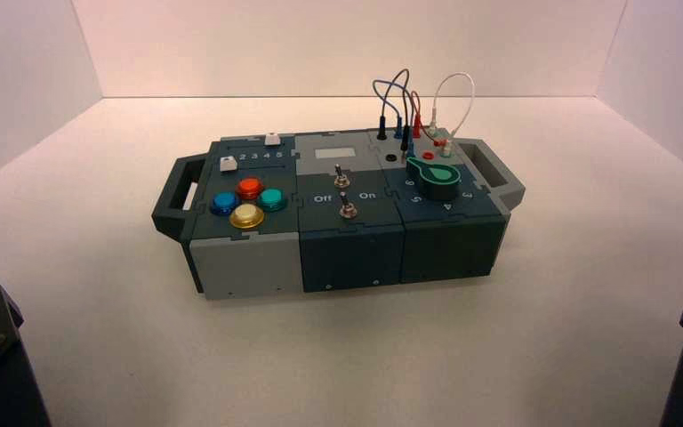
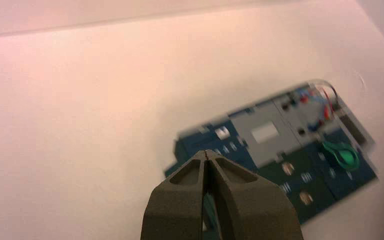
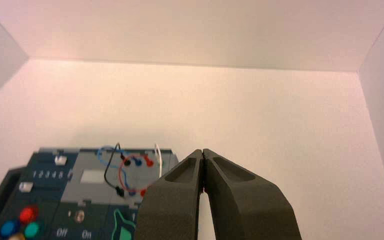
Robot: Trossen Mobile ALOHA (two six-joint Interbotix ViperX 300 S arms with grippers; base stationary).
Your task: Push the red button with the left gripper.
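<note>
Red button [image 1: 249,188] sits at the far side of the four-dome cluster on the box's [image 1: 258,267] left end, well apart from both grippers. Left gripper [image 2: 207,155] hangs above the box's left side, fingers pressed together and holding nothing, while right gripper [image 3: 202,152] waits likewise closed, touching nothing

from my left wrist the box [image 2: 280,155] is smeared, and my left gripper [image 2: 209,156] covers its button end. from my right wrist, my right gripper [image 3: 202,152] appears beside the green knob [image 3: 124,227], cut off by the edge.
</note>
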